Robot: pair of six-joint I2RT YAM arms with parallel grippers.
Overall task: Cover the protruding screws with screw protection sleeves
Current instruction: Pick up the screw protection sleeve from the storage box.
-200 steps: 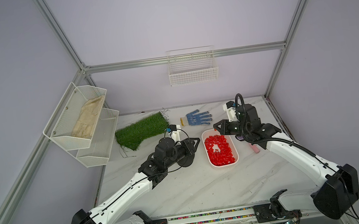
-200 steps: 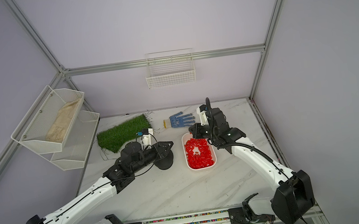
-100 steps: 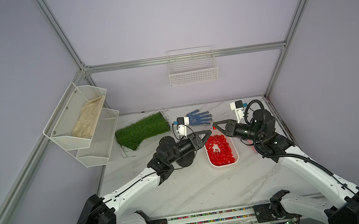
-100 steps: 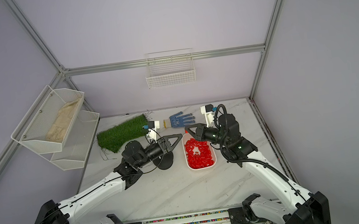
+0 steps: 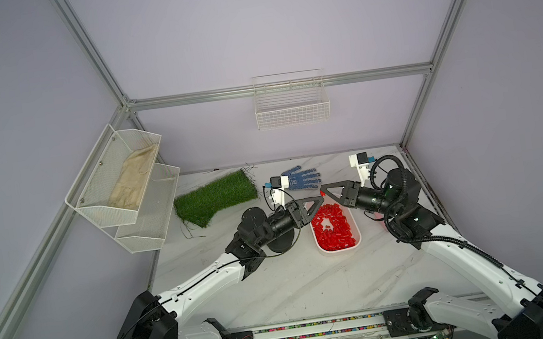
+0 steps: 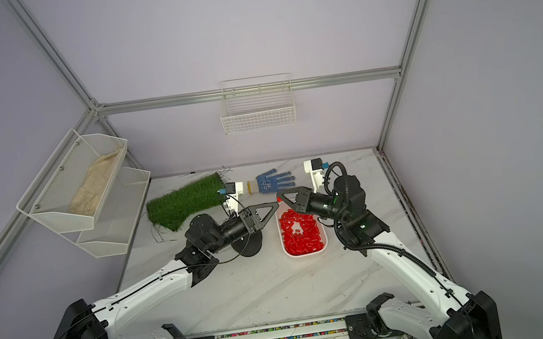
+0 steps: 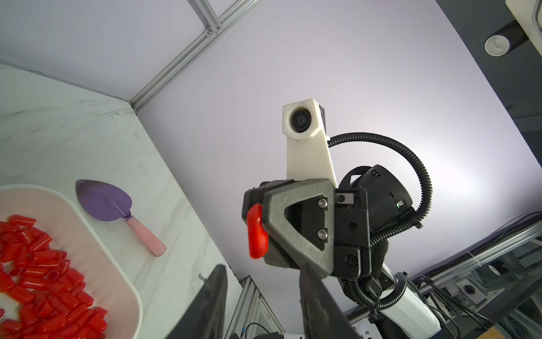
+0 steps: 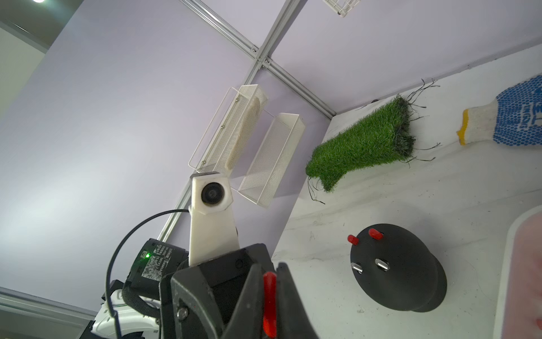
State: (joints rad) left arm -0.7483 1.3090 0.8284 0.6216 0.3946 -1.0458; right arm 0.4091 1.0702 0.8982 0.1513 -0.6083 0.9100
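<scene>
- Left gripper (image 5: 319,201) and right gripper (image 5: 323,191) have swung tip-to-tip above tray (image 5: 359,233).
- We are seeing right pinching 1 sleeve (image 7: 257,232) crosswise, just ahead of left's parted fingers (image 7: 211,302).
- 2 screws (image 8: 382,264) are waiting bare on base (image 8: 410,281) below.

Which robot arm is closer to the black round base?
Left. The left arm reaches right over the black base; the right arm is beyond the white tray.
</scene>
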